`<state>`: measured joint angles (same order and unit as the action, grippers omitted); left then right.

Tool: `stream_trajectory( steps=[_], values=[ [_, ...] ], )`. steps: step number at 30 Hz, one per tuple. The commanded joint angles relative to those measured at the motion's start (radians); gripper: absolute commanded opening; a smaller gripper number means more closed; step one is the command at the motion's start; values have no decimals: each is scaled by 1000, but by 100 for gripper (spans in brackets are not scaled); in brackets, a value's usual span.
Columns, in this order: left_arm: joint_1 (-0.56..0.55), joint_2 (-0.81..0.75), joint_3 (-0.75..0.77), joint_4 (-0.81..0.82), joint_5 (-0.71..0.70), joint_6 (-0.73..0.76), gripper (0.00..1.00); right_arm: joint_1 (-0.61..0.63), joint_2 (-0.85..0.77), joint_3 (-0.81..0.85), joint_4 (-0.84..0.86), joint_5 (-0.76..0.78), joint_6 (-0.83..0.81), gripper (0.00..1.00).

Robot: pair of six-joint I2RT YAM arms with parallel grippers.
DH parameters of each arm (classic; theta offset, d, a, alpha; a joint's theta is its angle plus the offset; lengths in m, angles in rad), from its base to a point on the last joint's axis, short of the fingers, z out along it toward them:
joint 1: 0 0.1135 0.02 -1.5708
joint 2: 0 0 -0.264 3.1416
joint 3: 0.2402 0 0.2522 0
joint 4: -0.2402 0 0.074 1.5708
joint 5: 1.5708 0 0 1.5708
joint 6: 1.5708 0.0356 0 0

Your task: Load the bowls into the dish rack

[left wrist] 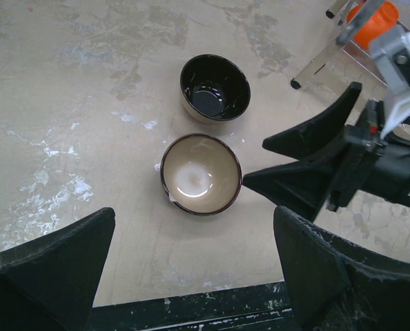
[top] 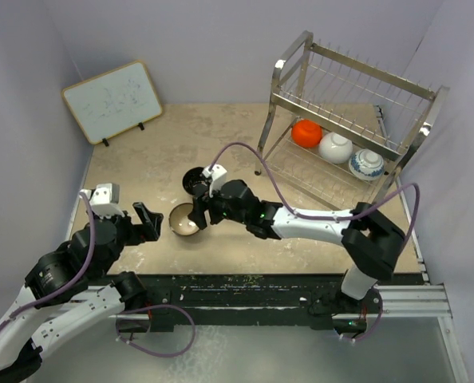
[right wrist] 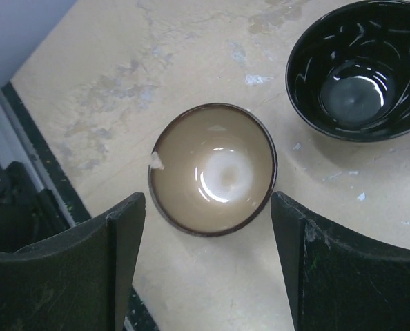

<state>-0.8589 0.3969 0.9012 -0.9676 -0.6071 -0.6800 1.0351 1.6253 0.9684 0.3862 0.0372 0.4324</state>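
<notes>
The tan bowl [right wrist: 213, 169] sits upright on the table [right wrist: 88, 83], just ahead of the right gripper [right wrist: 206, 203] and centred on its gap. Those fingers stand wide and hold nothing. The black bowl [right wrist: 357, 69] lies beyond, apart. The left gripper [left wrist: 194, 224], wider and also empty, hangs farther off. Judgement: the right arm is nearer, and being round, the bowl favours no approach angle.

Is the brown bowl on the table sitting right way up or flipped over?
Right way up: the brown bowl shows its pale, empty inside, rim uppermost, standing on the table.
</notes>
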Motion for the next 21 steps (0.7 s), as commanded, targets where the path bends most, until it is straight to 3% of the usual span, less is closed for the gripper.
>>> stream_trajectory(
  steps=[1,8,21],
  values=[
    [-5,-26,6,12,-21,-11,99,2,59,126,-66,41,-74,75],
    [-4,-41,7,10,-28,-14,99,64,150,202,-92,-76,-188,73],
    [-5,-88,13,-17,-62,-45,99,121,283,316,-163,-76,-262,74]
  ],
)
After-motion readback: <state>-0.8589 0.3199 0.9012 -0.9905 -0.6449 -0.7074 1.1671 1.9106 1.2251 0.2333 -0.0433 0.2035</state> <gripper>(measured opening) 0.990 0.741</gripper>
